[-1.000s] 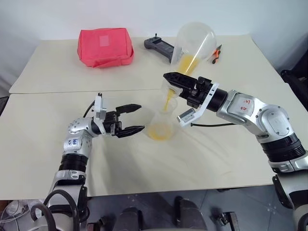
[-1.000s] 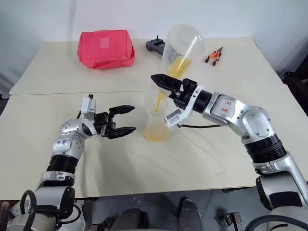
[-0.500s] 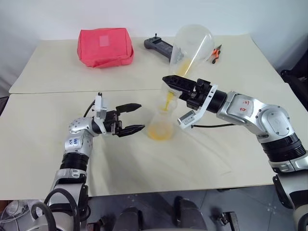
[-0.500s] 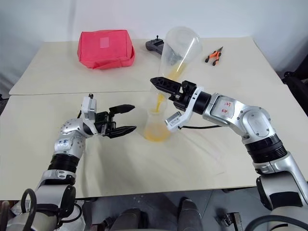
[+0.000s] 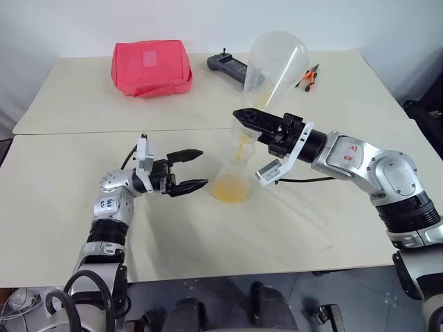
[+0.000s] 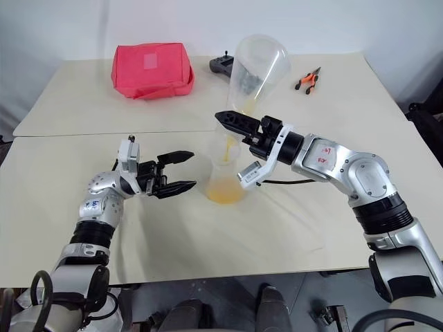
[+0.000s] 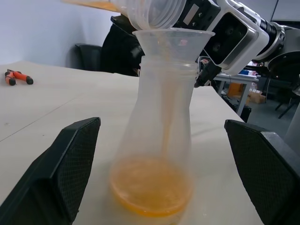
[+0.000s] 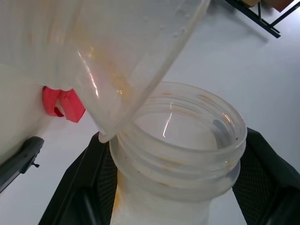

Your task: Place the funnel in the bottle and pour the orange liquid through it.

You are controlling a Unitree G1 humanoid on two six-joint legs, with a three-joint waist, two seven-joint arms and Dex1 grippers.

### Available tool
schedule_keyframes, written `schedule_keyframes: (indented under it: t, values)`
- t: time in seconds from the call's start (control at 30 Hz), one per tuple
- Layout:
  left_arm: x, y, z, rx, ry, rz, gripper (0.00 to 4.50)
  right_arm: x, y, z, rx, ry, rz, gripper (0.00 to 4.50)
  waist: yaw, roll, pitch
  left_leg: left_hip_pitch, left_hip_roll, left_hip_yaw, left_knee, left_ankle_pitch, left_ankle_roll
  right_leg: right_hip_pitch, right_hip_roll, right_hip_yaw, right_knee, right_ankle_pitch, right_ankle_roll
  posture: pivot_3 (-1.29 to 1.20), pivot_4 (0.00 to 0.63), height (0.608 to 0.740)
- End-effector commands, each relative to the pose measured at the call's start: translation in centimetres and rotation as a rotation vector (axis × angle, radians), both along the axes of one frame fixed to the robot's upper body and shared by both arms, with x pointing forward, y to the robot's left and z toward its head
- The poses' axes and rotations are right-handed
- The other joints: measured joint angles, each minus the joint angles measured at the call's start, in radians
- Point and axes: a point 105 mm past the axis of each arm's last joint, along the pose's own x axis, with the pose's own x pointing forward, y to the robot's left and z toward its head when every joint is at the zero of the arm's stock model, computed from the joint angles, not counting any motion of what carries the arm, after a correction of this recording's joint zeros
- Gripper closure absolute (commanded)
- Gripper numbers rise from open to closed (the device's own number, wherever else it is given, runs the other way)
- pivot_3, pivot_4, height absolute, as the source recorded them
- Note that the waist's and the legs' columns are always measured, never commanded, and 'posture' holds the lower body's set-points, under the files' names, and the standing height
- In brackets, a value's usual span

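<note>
While tipping the second bottle over the funnel (image 7: 171,38), right hand (image 5: 243,119) clamped on it, left hand (image 5: 194,169) wide open, empty.

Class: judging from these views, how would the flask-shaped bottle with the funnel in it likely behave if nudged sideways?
The bottle would probably slide rather than tip: its base is wide and the orange liquid sits low. It looks like thin, light plastic. The funnel seems only dropped in the neck, so it may wobble.
</note>
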Motion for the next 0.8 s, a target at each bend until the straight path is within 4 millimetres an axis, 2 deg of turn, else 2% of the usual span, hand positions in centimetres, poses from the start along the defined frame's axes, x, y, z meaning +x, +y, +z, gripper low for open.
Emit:
schedule_keyframes:
  t: [0.03,0.67,0.8]
  values:
    - [0.0,-0.2,1.2,-0.013,-0.056,-0.01,0.0,-0.8,0.3,1.7,0.007,-0.075,0.037,1.69,0.0,0.0,0.0,0.0,0.0,0.0,0.0,0.0,0.0,0.0,0.0,0.0,0.0,0.0,0.0,0.0,0.15,0.74]
    - [0.2,-0.2,0.8,0.009,-0.037,0.0,0.0,-0.9,0.3,1.9,0.027,-0.088,0.037,1.69,0.0,0.0,0.0,0.0,0.0,0.0,0.0,0.0,0.0,0.0,0.0,0.0,0.0,0.0,0.0,0.0,0.15,0.74]
    - [0.6,-0.1,0.6,0.031,-0.029,0.025,0.0,-0.6,-0.1,2.8,0.171,0.014,0.029,1.69,-0.002,0.0,0.0,0.0,0.0,0.0,0.0,0.0,0.0,0.0,0.0,0.0,0.0,0.0,0.0,0.0,0.15,0.74]
